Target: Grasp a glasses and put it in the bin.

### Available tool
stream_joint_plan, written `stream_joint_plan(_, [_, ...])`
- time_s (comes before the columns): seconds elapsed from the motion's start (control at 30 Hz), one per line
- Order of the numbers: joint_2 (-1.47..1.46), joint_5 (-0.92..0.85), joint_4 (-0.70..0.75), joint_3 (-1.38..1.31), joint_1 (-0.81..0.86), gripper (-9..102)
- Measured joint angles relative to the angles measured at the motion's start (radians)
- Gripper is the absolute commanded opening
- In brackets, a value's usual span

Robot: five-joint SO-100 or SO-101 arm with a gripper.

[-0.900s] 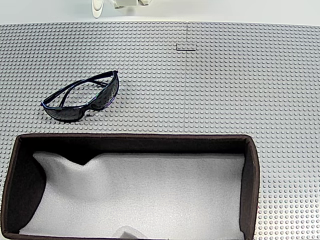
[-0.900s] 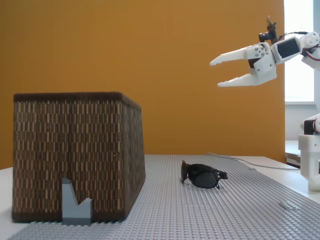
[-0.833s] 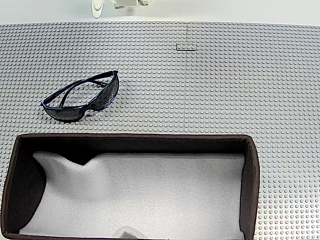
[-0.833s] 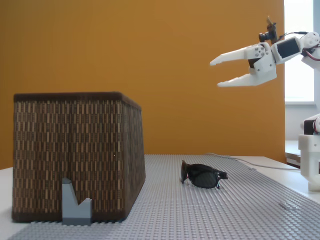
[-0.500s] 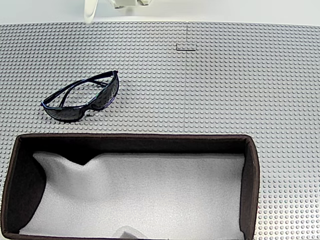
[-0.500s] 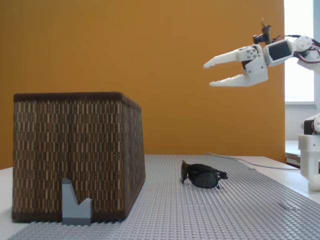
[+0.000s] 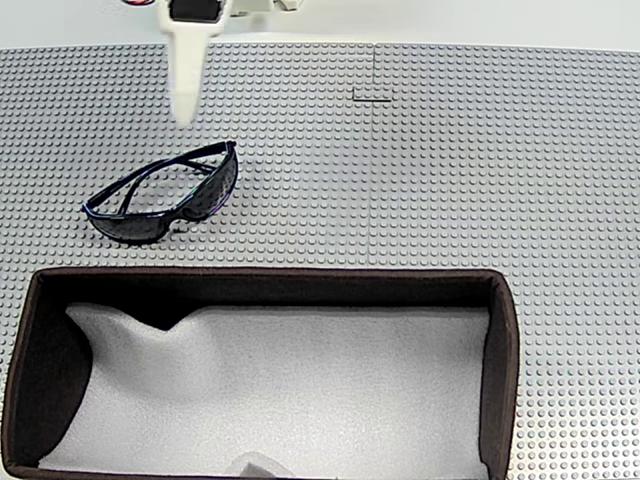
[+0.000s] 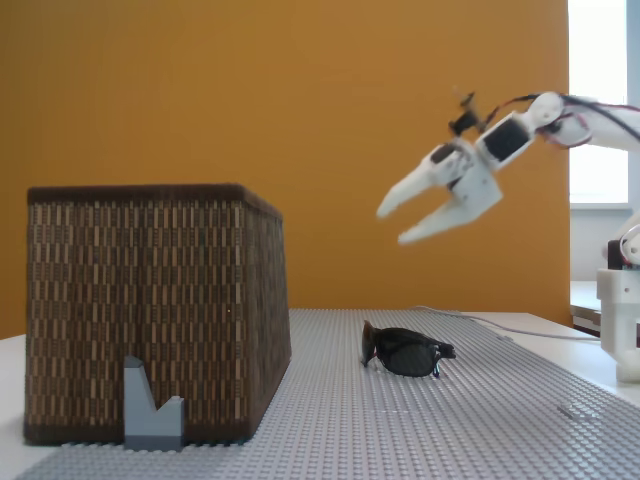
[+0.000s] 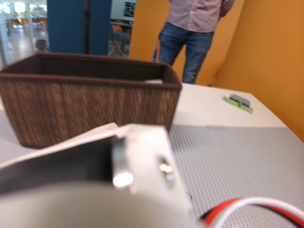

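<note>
The black glasses [image 7: 165, 195] lie folded on the grey studded mat, lenses toward the bin [image 7: 270, 273], a short gap from its far wall. From the side the glasses [image 8: 405, 352] rest to the right of the bin [image 8: 150, 310], which has brown woven walls and a white foam lining. My white gripper [image 8: 395, 226] hangs open in the air, tilted downward, above and slightly behind the glasses, holding nothing. From above, the gripper [image 7: 183, 112] points toward the glasses' right arm. The wrist view shows the bin [image 9: 90, 107] ahead.
A small grey block [image 8: 150, 405] stands against the bin's near side. The arm's white base [image 8: 620, 320] is at the right edge. In the wrist view a person [image 9: 194, 28] stands beyond the table, and a green-grey piece [image 9: 237, 101] lies on the white tabletop.
The gripper has swung forward and down toward the glasses, tilting its fingers downward and staying open. Glasses and bin have not moved.
</note>
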Motion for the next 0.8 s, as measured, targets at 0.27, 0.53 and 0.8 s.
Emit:
stream_joint_plan(0.27, [-0.301,-0.038,0.133,-0.137,0.017,19])
stream_joint_plan(0.53, [-0.393,-0.086,0.204,-0.173,0.032,19])
stream_joint_plan(0.8, [-0.488,-0.138,0.218,-0.173,0.057,19])
